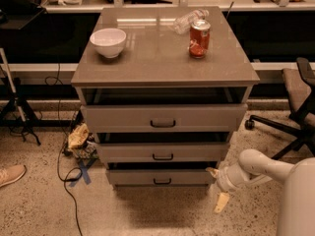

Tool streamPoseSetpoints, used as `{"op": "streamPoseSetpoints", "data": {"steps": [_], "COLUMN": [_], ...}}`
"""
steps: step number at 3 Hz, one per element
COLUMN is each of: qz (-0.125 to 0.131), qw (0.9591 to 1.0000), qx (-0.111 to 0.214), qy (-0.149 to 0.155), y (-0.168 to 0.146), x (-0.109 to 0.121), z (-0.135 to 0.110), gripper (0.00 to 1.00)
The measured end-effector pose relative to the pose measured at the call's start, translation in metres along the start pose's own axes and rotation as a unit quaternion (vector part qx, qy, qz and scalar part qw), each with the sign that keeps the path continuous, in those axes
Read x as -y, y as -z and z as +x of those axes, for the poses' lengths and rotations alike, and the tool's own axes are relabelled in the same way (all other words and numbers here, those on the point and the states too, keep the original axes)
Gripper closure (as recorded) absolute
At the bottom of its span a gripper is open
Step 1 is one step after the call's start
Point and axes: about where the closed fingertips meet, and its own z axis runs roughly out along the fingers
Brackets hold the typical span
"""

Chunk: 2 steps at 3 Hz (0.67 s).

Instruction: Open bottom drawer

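Note:
The grey-taupe cabinet (162, 58) has three drawers, each pulled out a little. The bottom drawer (133, 177) is the lowest, with a small black bar handle (162, 181) at its centre. My gripper (217, 187) is low at the right of the cabinet, beside the bottom drawer's right end. Its fingers are spread apart and hold nothing. The upper fingertip (212, 171) is next to the drawer's right corner, and the lower one (221, 202) hangs near the floor. The gripper is well right of the handle.
A white bowl (108, 42), a red can (199, 38) and a lying plastic bottle (189, 19) are on the cabinet top. An office chair (295, 112) stands at the right. Cables and crumpled items (78, 141) lie on the floor at the left, near a shoe (11, 175).

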Motion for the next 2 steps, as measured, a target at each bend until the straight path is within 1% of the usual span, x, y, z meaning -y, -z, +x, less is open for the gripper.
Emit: {"op": "streamPoseSetpoints", "data": {"steps": [1, 2], "qz": [0.002, 0.009], "qw": [1.0000, 0.9993], "qx": [-0.002, -0.010], "qy": [0.008, 0.035], "y": [-0.004, -0.017], "x": [0.000, 0.001], "z": [0.000, 0.001], "gripper": [0.00, 0.00]}}
